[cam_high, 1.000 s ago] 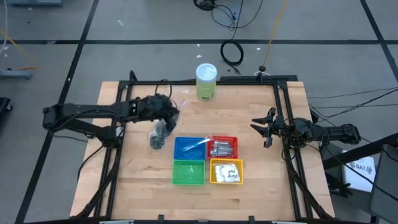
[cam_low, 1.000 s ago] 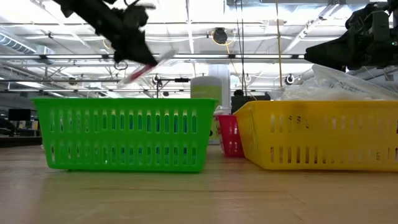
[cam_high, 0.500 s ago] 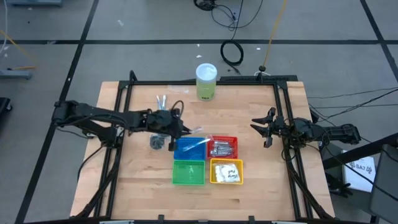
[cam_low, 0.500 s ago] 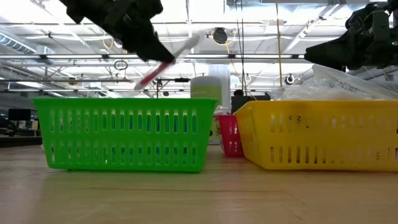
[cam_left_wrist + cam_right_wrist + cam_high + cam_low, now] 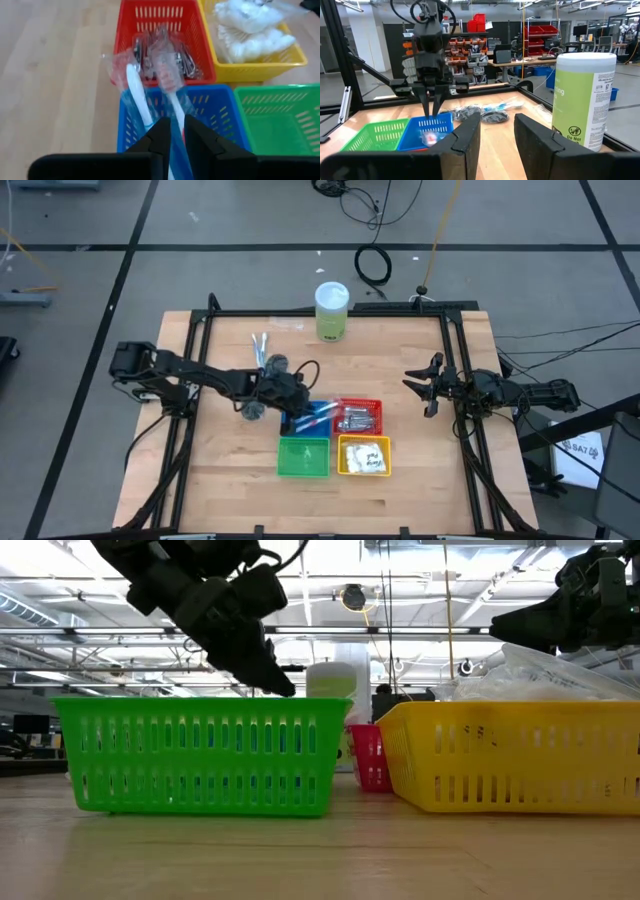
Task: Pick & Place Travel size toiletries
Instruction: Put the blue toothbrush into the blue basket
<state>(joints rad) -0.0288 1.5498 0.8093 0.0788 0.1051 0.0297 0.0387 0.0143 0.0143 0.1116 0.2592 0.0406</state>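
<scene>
Glossy plastic baskets (image 5: 165,30), matt wood table (image 5: 220,480), crinkly clear-wrapped sticks (image 5: 167,85).

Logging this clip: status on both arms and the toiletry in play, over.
Left end effector part open after releasing a clear-wrapped stick, low over the blue basket. Right end effector open, idle at table's right edge. Nothing in the way.

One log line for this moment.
left gripper part open, stick released | over blue basket | right gripper open, waiting at right edge
</scene>
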